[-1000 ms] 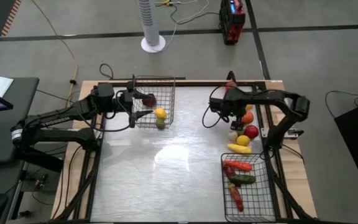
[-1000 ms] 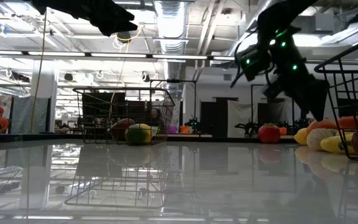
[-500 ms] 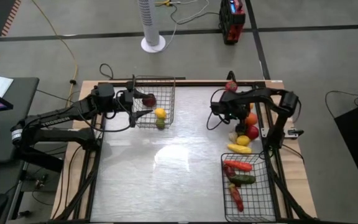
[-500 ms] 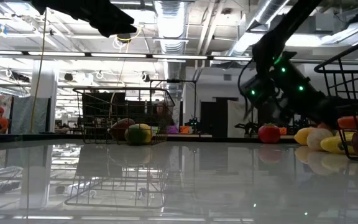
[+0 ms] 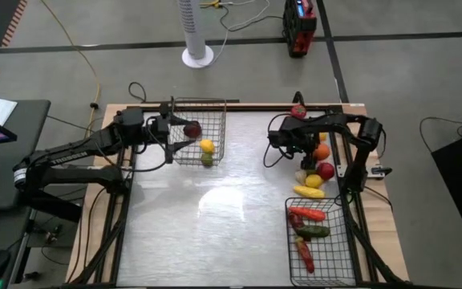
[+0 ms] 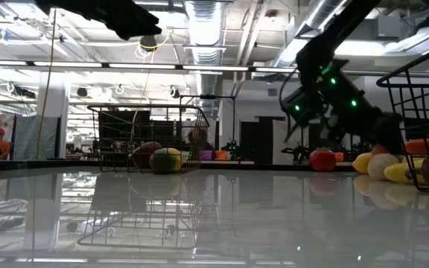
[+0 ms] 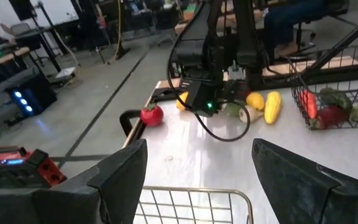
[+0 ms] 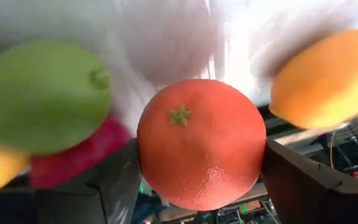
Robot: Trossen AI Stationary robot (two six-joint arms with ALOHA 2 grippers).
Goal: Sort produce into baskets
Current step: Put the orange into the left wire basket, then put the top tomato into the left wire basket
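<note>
On the far right side of the bench (image 5: 231, 217), the right hand (image 5: 310, 152) sits low in a little pile of loose produce. Its wrist view shows an orange (image 8: 201, 143) right between its two dark fingers (image 8: 114, 186). The fingers are spread wide, one on each side of the orange, and I judge they have closed on it and hold it. A green fruit (image 8: 42, 96) and a yellow fruit (image 8: 328, 78) crowd in close beside it.

The step now is to lift the orange. To do it well, the hand should keep the orange in the middle and keep its grip steady. Round toys roll, so a fast or crooked squeeze could pop it out or push the other fruits off the bench edge. The hand should go straight up, so it does not drag the yellow or green one along.

Round fruits already lie in the grey basket (image 5: 215, 108) at the far left. Long ones lie in the black basket (image 5: 291, 241) at the near right. So the orange likely belongs in the grey one, which is well apart from it.

The left hand (image 5: 171, 132) waits over the grey basket's near-left rim with its fingers open and nothing in them. It should stay out of the way.
</note>
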